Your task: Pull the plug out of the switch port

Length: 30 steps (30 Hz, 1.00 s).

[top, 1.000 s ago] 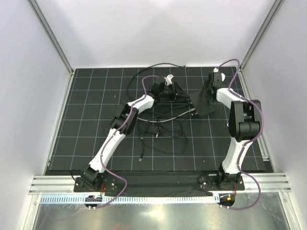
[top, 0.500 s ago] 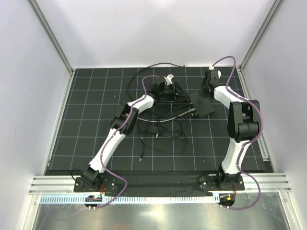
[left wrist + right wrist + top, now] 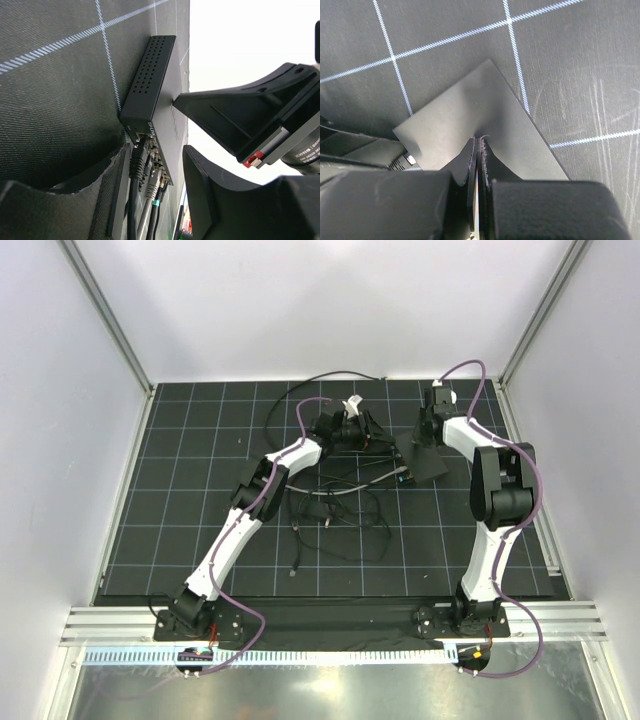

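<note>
Switch port (image 3: 151,146): one socket in the row along the switch's long edge, facing the left tool; cables are plugged in.
Plug (image 3: 137,161): black, seated in the row beside grey ones.
Switch (image 3: 162,95): lies flat on the surface (image 3: 570,60), far right area.
Left tool (image 3: 155,167): fingers wide apart, either side of the plugs.
Right tool (image 3: 479,140): fingers pressed together, tips on the switch's top face.

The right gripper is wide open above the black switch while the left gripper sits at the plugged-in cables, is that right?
Not quite. The right gripper is shut, its fingers pressed together over the switch, as the right wrist view shows. The left gripper does sit at the plugged-in cables.
</note>
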Each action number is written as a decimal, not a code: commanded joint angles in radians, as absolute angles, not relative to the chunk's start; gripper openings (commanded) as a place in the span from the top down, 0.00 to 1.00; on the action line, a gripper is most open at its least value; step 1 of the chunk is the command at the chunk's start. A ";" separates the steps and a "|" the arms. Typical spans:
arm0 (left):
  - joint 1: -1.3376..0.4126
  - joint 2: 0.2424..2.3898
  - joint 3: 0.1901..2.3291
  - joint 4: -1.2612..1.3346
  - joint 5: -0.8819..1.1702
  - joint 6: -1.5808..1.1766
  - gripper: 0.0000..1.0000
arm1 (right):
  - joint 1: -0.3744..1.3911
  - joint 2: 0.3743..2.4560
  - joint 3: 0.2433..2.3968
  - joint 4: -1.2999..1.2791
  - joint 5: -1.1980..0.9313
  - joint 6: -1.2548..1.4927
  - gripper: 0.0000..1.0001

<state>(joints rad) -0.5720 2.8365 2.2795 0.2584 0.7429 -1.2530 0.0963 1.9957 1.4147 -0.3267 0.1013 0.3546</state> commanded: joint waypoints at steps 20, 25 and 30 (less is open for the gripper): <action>-0.584 2.930 2.361 0.061 0.795 -1.089 0.54 | 0.103 2.075 1.479 -0.374 0.083 0.359 0.99; -0.589 2.919 2.373 0.031 0.808 -1.043 0.55 | 0.106 2.069 1.453 -0.332 0.093 0.382 0.99; -0.569 2.807 2.172 0.141 0.733 -1.051 0.53 | 0.098 1.950 1.391 -0.328 0.245 0.377 0.99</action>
